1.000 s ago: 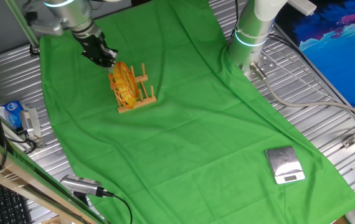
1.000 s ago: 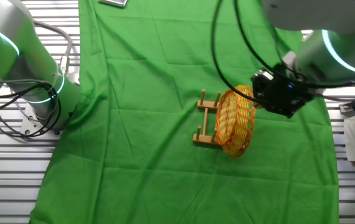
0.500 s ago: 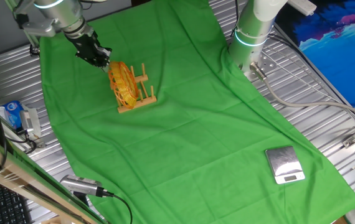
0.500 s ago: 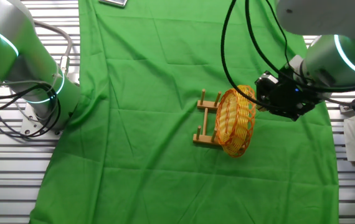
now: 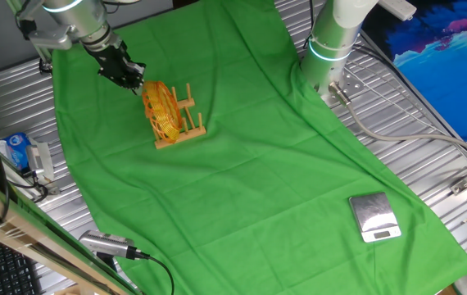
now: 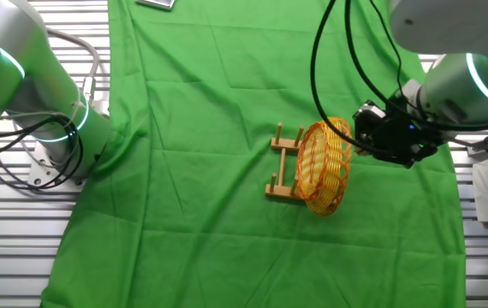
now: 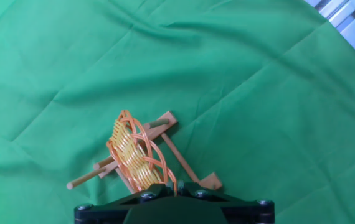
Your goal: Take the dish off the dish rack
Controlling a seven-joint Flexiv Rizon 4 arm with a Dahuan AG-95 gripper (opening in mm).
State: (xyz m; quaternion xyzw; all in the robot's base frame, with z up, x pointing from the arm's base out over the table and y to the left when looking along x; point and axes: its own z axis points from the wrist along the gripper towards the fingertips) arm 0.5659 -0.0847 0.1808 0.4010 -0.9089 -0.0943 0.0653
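The yellow-orange wicker dish (image 5: 164,112) stands on edge in the small wooden dish rack (image 5: 189,123) on the green cloth. My gripper (image 5: 138,79) is near the dish's upper rim, on the side away from the rack. In the other fixed view the gripper (image 6: 357,141) is just short of the right rim of the dish (image 6: 323,167), with the rack (image 6: 282,167) to its left. In the hand view the dish (image 7: 134,155) and rack (image 7: 184,163) sit just ahead of the gripper (image 7: 176,186), and no rim strand lies between the closed fingers.
A silver scale (image 5: 374,217) lies at the near right corner of the cloth. A second arm's base (image 5: 332,41) stands at the far edge and also shows in the other fixed view (image 6: 38,94). A blue-and-white box (image 5: 16,152) lies off the cloth to the left.
The hand has shifted slightly outward from the dish, away from the rack, with its tips just short of the rim. The dish and rack have not moved.
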